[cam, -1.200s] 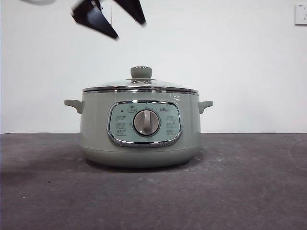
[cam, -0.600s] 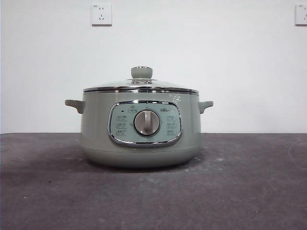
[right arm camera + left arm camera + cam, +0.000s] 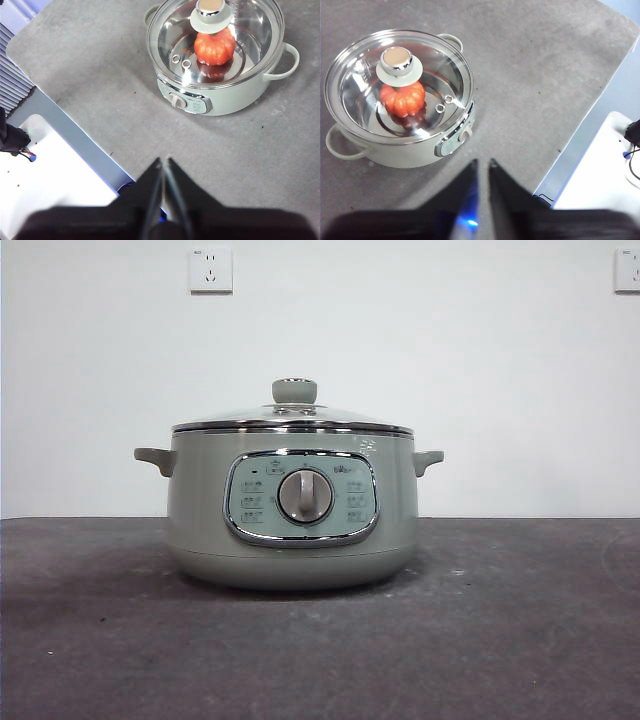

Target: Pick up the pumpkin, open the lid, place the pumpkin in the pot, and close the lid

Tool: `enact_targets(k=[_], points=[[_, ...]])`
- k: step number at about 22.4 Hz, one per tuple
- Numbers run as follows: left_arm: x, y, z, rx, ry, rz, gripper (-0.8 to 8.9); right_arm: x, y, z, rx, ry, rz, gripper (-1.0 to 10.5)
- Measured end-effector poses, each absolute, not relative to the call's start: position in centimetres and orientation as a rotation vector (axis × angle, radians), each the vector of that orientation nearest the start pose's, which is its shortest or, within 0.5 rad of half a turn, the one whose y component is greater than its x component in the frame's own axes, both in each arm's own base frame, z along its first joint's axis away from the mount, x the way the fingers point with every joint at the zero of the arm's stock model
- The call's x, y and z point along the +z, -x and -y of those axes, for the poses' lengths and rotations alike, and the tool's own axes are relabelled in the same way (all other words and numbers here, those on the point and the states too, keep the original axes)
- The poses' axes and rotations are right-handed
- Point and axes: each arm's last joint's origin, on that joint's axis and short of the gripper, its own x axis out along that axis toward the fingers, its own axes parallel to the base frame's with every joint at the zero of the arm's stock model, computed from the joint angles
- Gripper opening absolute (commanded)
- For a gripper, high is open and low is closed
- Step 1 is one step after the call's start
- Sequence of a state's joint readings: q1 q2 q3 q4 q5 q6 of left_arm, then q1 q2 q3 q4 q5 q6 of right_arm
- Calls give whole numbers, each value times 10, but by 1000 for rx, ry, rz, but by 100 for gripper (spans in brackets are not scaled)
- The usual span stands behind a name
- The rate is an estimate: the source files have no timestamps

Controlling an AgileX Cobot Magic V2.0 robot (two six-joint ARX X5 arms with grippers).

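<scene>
I see the pumpkin (image 3: 403,98) inside the pot (image 3: 292,505) under the seated lid (image 3: 399,85), left gripper (image 3: 481,167) and right gripper (image 3: 164,166) high, clenched and empty, so I'd just park them clear.

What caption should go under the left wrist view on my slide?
Pumpkin sits inside the pot under the closed glass lid, with the left hand held clear above the table, jaws nearly together.

white wall (image 3: 480,370), two sockets (image 3: 211,270), grey table (image 3: 320,650)
</scene>
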State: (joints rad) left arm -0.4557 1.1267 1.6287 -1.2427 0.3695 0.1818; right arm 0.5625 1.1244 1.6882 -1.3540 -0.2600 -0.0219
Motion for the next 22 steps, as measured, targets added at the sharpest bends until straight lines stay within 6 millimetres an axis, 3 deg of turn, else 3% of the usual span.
enact_targets(k=[17, 22], points=[[452, -144, 82, -818, -180, -646, -2, 455, -122, -85, 783, 135, -797, 0], [459, -145, 74, -719, -184, -569, -2, 455, -122, -85, 783, 135, -797, 0]])
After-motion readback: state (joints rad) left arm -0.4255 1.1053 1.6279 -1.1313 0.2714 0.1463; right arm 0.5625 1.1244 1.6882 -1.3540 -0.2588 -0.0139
